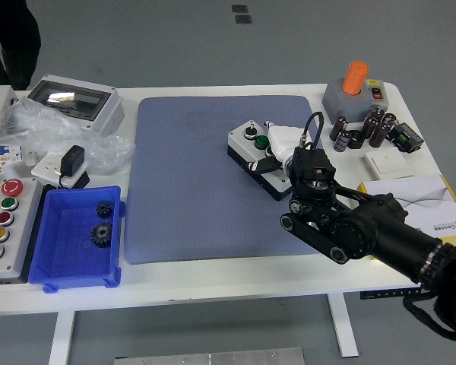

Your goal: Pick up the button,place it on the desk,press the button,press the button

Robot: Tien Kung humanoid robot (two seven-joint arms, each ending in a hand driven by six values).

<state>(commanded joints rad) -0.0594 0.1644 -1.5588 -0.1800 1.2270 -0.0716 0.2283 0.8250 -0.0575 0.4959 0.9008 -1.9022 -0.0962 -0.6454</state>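
Button box (260,157) lies on the blue mat (190,190) — right hand (283,144), grip unclear, is closing on it to pick it up.

We can't read any text; the yellow-white box (441,217) at right carries a logo and print, probably too small.

The right hand (283,149) is covering the near-right end of the button box (252,147), so its fingertip contact is staying unclear. The picture's lower right corner is cutting off the right arm. The left edge is cropping the grey control box (1,224) and a person's dark clothing (11,42) at top left.
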